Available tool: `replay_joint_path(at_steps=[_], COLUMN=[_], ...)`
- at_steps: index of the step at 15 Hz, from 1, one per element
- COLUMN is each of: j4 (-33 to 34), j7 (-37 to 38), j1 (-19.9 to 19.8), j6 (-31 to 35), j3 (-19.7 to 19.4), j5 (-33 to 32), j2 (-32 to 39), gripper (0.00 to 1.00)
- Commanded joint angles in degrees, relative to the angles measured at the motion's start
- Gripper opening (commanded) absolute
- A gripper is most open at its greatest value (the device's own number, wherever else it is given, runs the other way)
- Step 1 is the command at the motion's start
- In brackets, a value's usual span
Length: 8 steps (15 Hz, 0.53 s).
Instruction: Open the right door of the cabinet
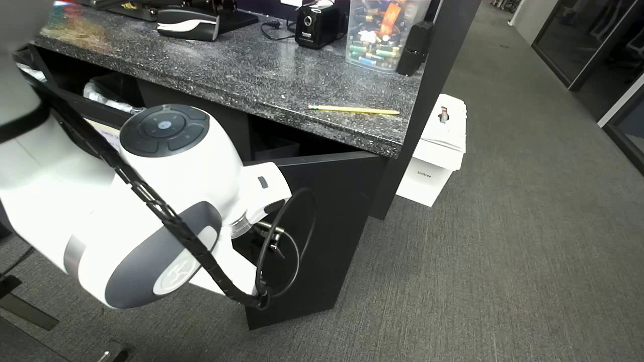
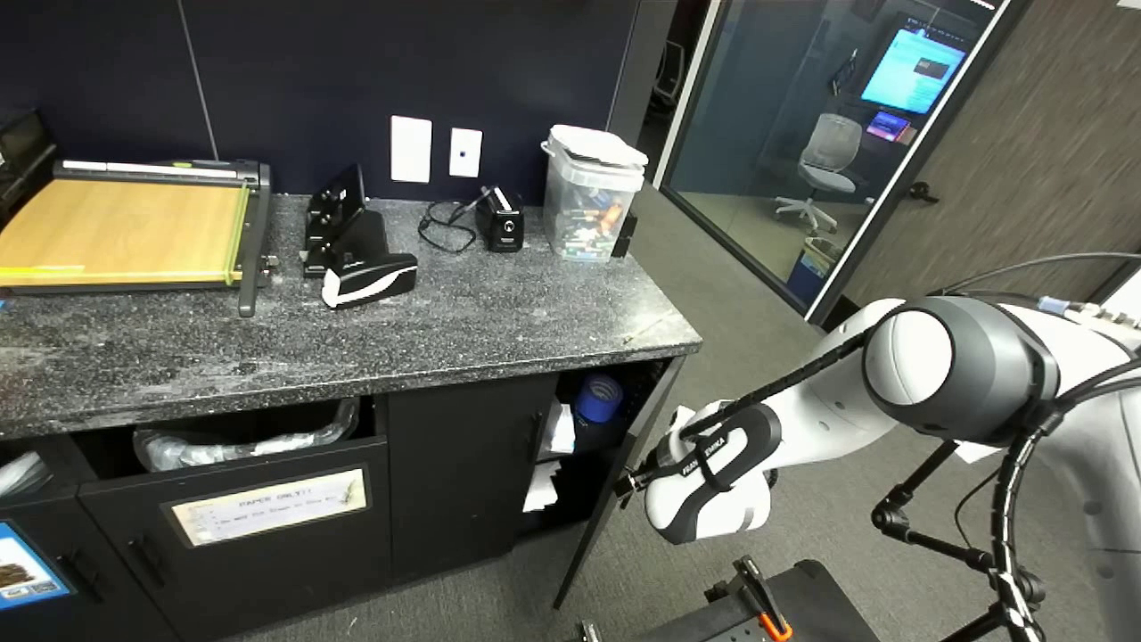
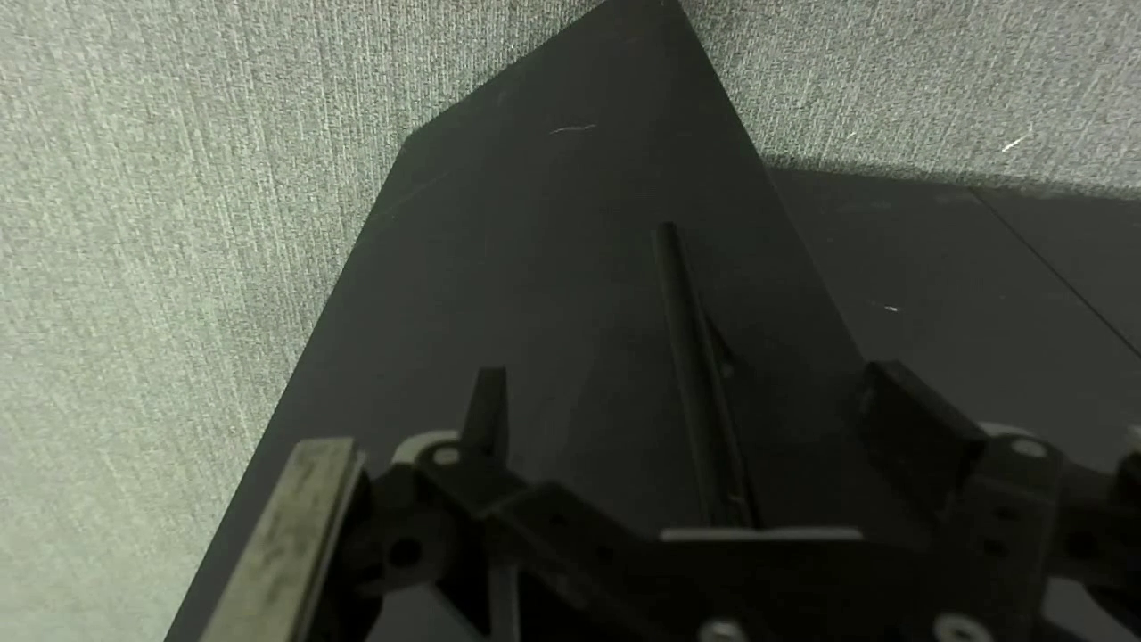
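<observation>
The right door [image 1: 332, 226] of the black cabinet [image 2: 463, 481] stands swung outward, nearly edge-on in an exterior view [image 2: 584, 544]. Its slim black bar handle [image 3: 691, 357] runs upright through the wrist view. My gripper [image 3: 686, 374] is open, its two fingers [image 3: 923, 419] well apart on either side of the handle, and neither finger touches it. In an exterior view the gripper [image 2: 626, 486] is close against the outer face of the door. The arm's own body covers most of the gripper and the handle in an exterior view.
Inside the opened bay sit a blue roll [image 2: 599, 399] and white papers [image 2: 560, 430]. A clear tub [image 2: 588, 205] and a stapler [image 2: 370, 281] rest on the stone top. A black platform [image 2: 784, 606] with a clamp stands below the arm. A white box [image 1: 430, 156] is beyond the cabinet's end panel.
</observation>
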Motion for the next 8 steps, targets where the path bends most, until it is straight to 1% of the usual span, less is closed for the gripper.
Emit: replay_joint_path(at_steps=[1, 8], j4=[-11.26, -11.25], j7=[6.26, 6.66], j1=[9.83, 10.91], j6=[0.78, 1.4], j3=[-9.11, -9.43], j5=[6.07, 6.55], j2=[-11.29, -10.28], gripper=[1.0, 1.0])
